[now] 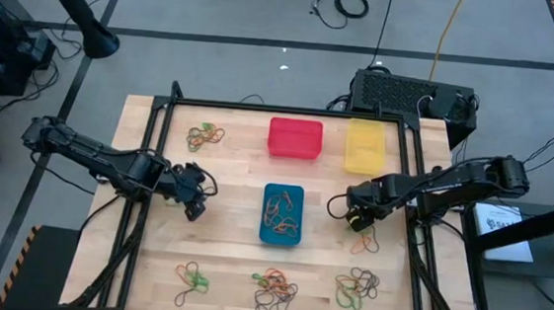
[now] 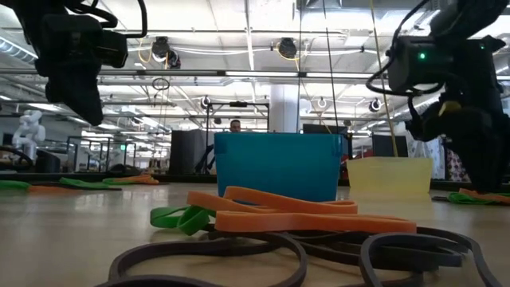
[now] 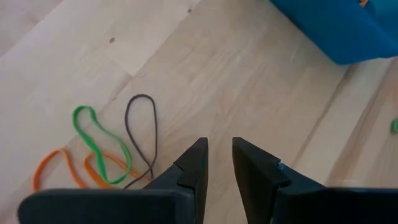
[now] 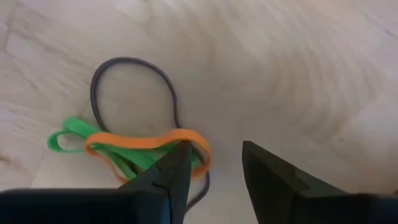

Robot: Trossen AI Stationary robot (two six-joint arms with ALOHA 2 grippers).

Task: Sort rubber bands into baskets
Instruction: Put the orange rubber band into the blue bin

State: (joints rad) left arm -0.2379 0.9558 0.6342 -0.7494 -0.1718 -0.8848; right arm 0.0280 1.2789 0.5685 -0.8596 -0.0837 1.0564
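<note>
Level view across my worktop (image 2: 64, 239). Foreground: a tangle of rubber bands (image 2: 303, 219), with two orange loops lying over dark loops and a green one just beside them on the left. Middle: the blue basket (image 2: 279, 163) stands upright behind the tangle; the yellow basket (image 2: 390, 177) stands farther back, to its right. More green and orange bands lie flat at the far left edge (image 2: 72, 185) and far right edge (image 2: 478, 196). My left arm (image 2: 76, 56) hangs in from the upper left and my right arm (image 2: 454, 88) from the upper right, both above the worktop. A person (image 2: 235, 126) shows in the room beyond.
</note>
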